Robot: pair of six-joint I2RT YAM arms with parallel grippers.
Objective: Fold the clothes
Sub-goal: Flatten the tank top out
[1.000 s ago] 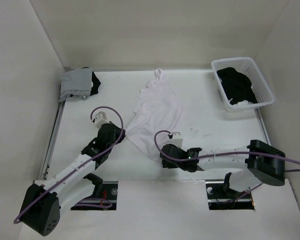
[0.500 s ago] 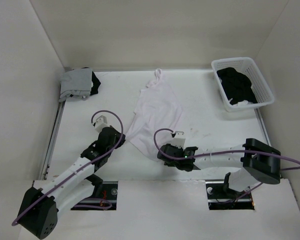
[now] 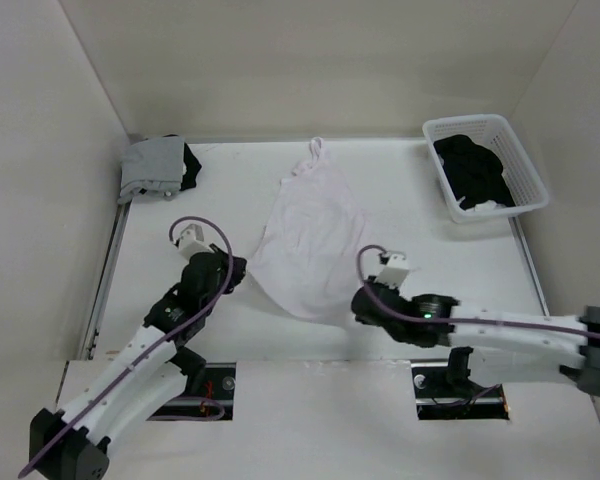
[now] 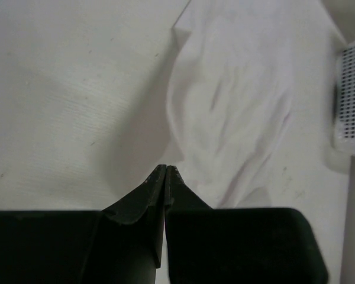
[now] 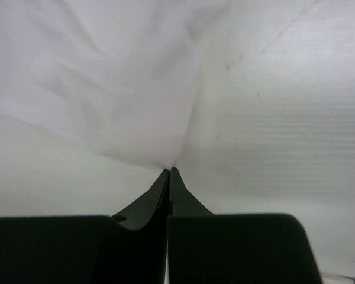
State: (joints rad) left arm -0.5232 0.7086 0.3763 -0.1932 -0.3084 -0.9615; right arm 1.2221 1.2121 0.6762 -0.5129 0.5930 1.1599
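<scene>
Right gripper (image 5: 168,171) is pinching its jaws together on the near hem of the pale pink top (image 3: 313,235), the cloth gathering into its tip. Left gripper (image 4: 166,168) is also pressing its jaws together at the top's near-left corner, though I cannot tell whether cloth is caught there. The top is lying spread across the middle of the surface (image 3: 420,220). Grey and black garments (image 3: 155,168) are sitting in the far-left corner, and black clothes (image 3: 472,170) are filling the basket (image 3: 528,165) at the far-right corner.

right tool (image 5: 168,173) closed tight, tips pinching a corner of the pink garment (image 5: 106,77). Fabric fans up-left from the pinch, wrinkled. Bare white surface (image 5: 284,118) right and lower left.
</scene>
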